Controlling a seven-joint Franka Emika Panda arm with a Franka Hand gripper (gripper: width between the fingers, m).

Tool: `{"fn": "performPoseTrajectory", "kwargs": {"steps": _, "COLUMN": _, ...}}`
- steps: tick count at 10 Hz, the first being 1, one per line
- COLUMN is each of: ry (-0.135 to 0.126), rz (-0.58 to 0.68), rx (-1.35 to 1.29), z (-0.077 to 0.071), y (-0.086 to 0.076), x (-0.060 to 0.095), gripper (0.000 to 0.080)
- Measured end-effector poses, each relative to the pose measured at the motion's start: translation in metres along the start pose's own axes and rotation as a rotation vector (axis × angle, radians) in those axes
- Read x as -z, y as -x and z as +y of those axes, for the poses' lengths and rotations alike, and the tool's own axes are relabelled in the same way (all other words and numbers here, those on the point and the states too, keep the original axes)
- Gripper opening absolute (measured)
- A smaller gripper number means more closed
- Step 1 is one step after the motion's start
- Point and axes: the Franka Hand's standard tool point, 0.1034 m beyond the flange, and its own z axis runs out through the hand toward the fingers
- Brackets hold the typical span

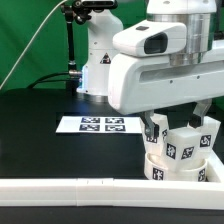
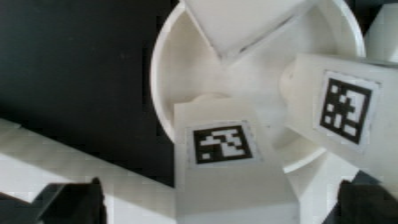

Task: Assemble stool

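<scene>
At the exterior view's right, near the front edge of the black worktop (image 1: 40,140), you have the small white plastic stool: its round rimmed seat disc (image 1: 168,172) lies just behind the long white L-shaped rail (image 1: 90,190), with short blocky tagged legs (image 1: 184,145) standing up out of it. Well apart, toward the middle, lies the flat white marker board (image 1: 98,125).

Expect the parts to be light and rigid, moulded hard plastic with smooth faces, so they will likely slide on the worktop or skid between the pads if squeezed off-centre. Judging by shape, the flat opposing faces of a leg are your best hold; the thin rim of the disc offers less purchase, and the printed tags are better left uncovered.

Your end effector (image 1: 180,122) hangs directly above the legs, its dark fingers (image 1: 203,110) spread on either side of one leg. From the wrist view, a tagged leg (image 2: 228,150) and its neighbour (image 2: 342,100) rise from the seat disc (image 2: 178,60) close below the camera. The jaws look parted, and nothing appears clamped, though whether a pad is brushing a leg you cannot tell from here.
</scene>
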Motion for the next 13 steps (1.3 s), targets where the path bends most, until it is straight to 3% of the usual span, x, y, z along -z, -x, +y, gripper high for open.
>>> {"fn": "performPoseTrajectory", "kwargs": {"steps": 1, "ry": 0.003, "rz": 0.005, "rx": -0.002, "z": 0.0017, "y": -0.0003, "x": 0.0000, "gripper": 0.0649}}
{"fn": "performPoseTrajectory", "kwargs": {"steps": 2, "ry": 0.004, "rz": 0.004, "rx": -0.004, "z": 0.0020, "y": -0.0002, "x": 0.0000, "gripper": 0.0545}}
{"fn": "performPoseTrajectory", "kwargs": {"steps": 3, "ry": 0.005, "rz": 0.004, "rx": -0.004, "z": 0.0024, "y": 0.0000, "x": 0.0001, "gripper": 0.0545}}
{"fn": "performPoseTrajectory", "kwargs": {"steps": 4, "ry": 0.006, "rz": 0.004, "rx": -0.005, "z": 0.0029, "y": 0.0000, "x": 0.0002, "gripper": 0.0363}}
{"fn": "performPoseTrajectory", "kwargs": {"steps": 5, "ry": 0.006, "rz": 0.004, "rx": -0.005, "z": 0.0032, "y": 0.0002, "x": 0.0002, "gripper": 0.0330}}
{"fn": "performPoseTrajectory", "kwargs": {"steps": 8, "ry": 0.007, "rz": 0.004, "rx": -0.079, "z": 0.0038, "y": 0.0004, "x": 0.0002, "gripper": 0.0330}}
{"fn": "performPoseTrajectory", "kwargs": {"steps": 13, "ry": 0.008, "rz": 0.060, "rx": -0.687, "z": 0.0001, "y": -0.0040, "x": -0.0002, "gripper": 0.0331}}
